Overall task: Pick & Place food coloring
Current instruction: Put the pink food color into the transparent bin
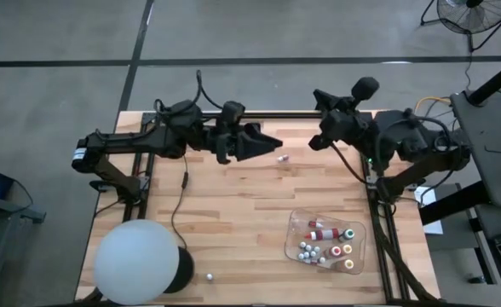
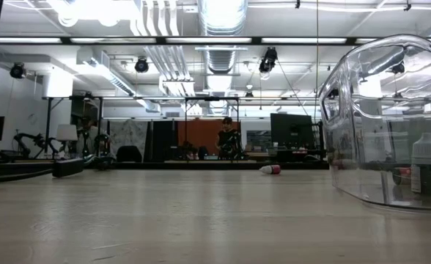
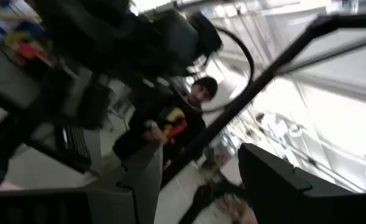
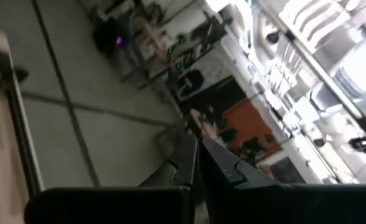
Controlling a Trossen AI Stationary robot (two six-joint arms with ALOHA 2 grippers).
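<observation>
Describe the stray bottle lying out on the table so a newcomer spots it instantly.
Start at the clear tray near the table's right edge and look across the bare wood toward the far side. Just beyond the left gripper lies one tiny white-capped red bottle, alone on the boards while most others sit in the tray.

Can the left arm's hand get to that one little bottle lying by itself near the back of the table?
Probably yes. The left hand hangs open just beside the lone bottle, with only bare table between them. The right hand is shut and sits off to the other side, so it does not seem to block the way.
</observation>
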